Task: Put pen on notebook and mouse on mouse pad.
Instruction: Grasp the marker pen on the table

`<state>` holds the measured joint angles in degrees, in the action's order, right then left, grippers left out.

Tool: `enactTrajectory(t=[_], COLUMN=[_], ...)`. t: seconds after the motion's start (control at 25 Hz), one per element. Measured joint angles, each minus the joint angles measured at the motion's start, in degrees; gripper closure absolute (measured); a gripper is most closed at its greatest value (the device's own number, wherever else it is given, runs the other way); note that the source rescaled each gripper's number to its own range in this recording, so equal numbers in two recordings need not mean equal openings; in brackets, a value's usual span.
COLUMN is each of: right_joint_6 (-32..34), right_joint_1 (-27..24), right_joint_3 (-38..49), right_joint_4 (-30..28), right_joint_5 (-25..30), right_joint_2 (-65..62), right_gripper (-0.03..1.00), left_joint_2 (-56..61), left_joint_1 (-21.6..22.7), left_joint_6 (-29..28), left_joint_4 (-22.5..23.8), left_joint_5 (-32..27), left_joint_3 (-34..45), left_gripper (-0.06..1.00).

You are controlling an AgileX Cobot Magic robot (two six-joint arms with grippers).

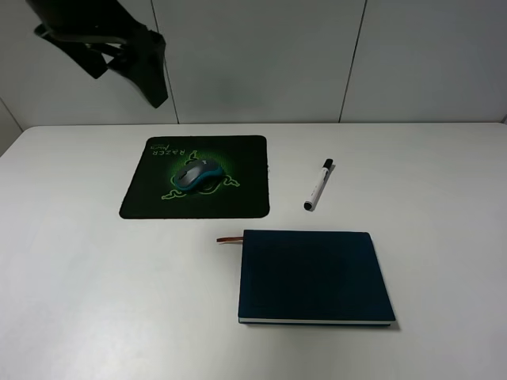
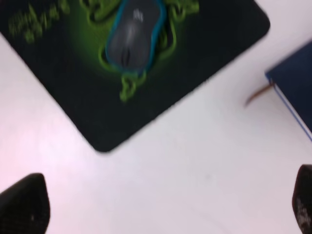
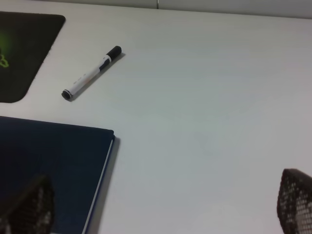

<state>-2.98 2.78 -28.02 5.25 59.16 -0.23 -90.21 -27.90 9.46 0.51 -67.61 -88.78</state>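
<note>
Left gripper (image 2: 161, 212) is raised with fingers spread wide, holding nothing, off the notebook's (image 1: 310, 273) ribbon side. Mouse (image 1: 196, 176) sits on the mouse pad (image 1: 142, 202), behind-left of the notebook; pad and notebook are apart. Pen (image 1: 318, 186) lies on the table (image 1: 79, 301) behind the notebook, not touching it. Right gripper (image 3: 161, 212) is wide and empty.
</note>
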Motion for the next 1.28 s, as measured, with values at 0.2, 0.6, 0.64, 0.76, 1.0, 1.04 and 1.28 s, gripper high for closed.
enactTrajectory(t=[0.2,0.6,0.64,0.76,1.0,1.04,1.28], right_joint_6=[0.0,0.0,0.0,0.0,0.0,0.0,0.0], right_joint_1=[0.0,0.0,0.0,0.0,0.0,0.0,0.0], right_joint_3=[0.0,0.0,0.0,0.0,0.0,0.0,0.0], right_joint_4=[0.0,0.0,0.0,0.0,0.0,0.0,0.0], right_joint_5=[0.0,0.0,0.0,0.0,0.0,0.0,0.0], right_joint_2=[0.0,0.0,0.0,0.0,0.0,0.0,0.0], right_gripper=[-0.03,-0.03,-0.03,-0.03,-0.03,-0.03,-0.03], left_joint_2=[10.5,34.4,37.2,45.3,60.4,62.3,72.7], left_joint_1=[0.0,0.0,0.0,0.0,0.0,0.3,8.9], left_joint_6=[-1.4,-3.6,-3.6,-3.6,-3.6,-3.6,-3.6], left_joint_4=[0.0,-1.6,-1.8,-3.2,-4.5,-4.5,-3.6], left_joint_5=[0.0,-0.1,-0.1,-0.2,-0.2,-0.2,1.2], left_joint_3=[11.3,28.2,29.7,35.0,45.5,47.1,53.6], left_gripper=[-0.05,-0.05,-0.05,-0.05,-0.05,-0.05,-0.05])
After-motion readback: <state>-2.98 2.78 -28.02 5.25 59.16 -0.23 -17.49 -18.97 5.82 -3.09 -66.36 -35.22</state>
